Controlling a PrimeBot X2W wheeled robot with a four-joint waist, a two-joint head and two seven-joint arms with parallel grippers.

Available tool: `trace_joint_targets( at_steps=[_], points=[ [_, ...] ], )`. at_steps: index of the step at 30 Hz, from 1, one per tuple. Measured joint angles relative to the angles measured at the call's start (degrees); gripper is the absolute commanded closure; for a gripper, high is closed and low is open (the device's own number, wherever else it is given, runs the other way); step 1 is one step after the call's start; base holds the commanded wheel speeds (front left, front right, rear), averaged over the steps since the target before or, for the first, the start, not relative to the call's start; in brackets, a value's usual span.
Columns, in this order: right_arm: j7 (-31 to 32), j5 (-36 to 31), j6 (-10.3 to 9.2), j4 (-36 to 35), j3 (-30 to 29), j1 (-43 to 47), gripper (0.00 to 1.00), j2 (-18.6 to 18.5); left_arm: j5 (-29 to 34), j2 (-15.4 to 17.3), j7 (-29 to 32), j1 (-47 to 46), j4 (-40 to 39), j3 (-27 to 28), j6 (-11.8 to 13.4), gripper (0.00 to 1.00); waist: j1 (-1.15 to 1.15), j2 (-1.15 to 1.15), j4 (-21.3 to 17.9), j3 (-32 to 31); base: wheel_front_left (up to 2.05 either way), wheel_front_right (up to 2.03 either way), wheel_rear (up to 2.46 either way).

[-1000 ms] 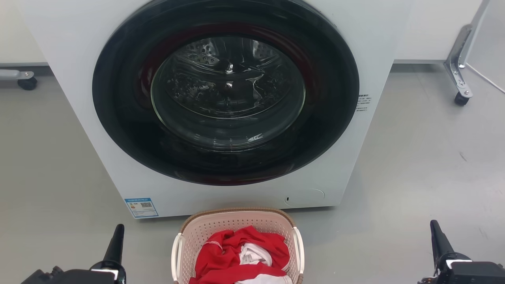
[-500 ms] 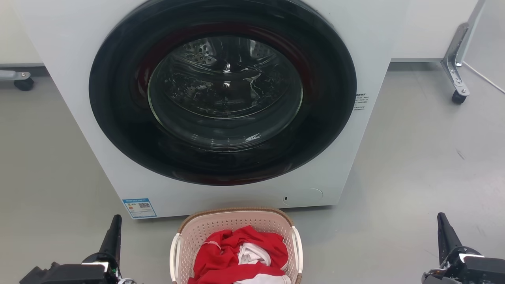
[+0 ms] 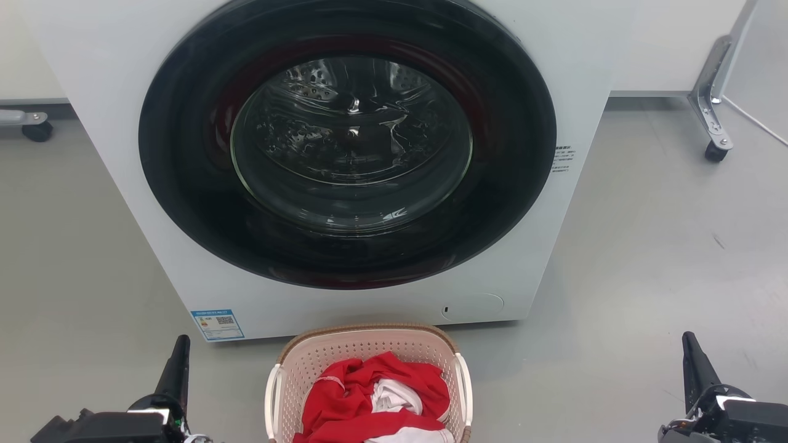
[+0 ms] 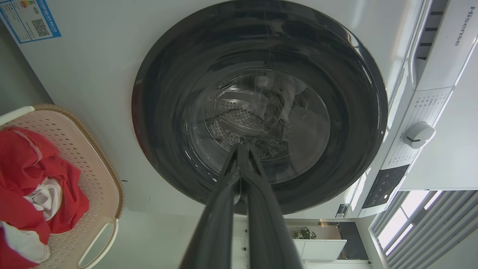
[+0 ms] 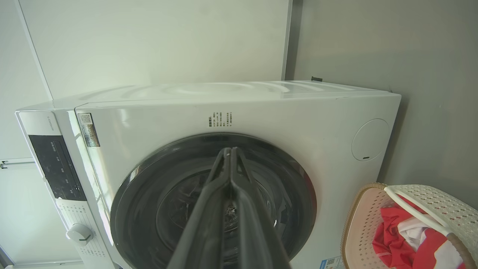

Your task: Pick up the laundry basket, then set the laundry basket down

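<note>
One white washing machine (image 3: pixel 345 307) stands on the grey floor (image 3: pixel 646 246), with one pink laundry basket (image 3: pixel 363 351) of red and white clothes (image 3: pixel 357 400) just before its closed door (image 3: pixel 351 141). Two grippers flank the basket, the left gripper (image 4: pixel 241 149) and the right gripper (image 5: pixel 228 151), jaws pressed together and empty.

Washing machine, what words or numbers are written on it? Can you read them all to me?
"Hisense": on the drawer front at the top of the washing machine.
Too small to read: the blue sticker with a square code, low on its front.
Too small to read: the small print beside the door.
Blurred: the marks around the dial.
</note>
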Motion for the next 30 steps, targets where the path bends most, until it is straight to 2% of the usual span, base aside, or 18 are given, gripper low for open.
trace_joint_targets(
  at_steps=[30],
  points=[
    [0.00, 0.01, 0.00, 0.02, 0.01, 0.00, 1.00, 0.00, -0.01, -0.01, 0.00, 0.00, 0.02, -0.01, 0.00, 1.00, 0.00, 0.00, 0.00, 0.00, 0.00, 0.00, 0.00]
  ],
)
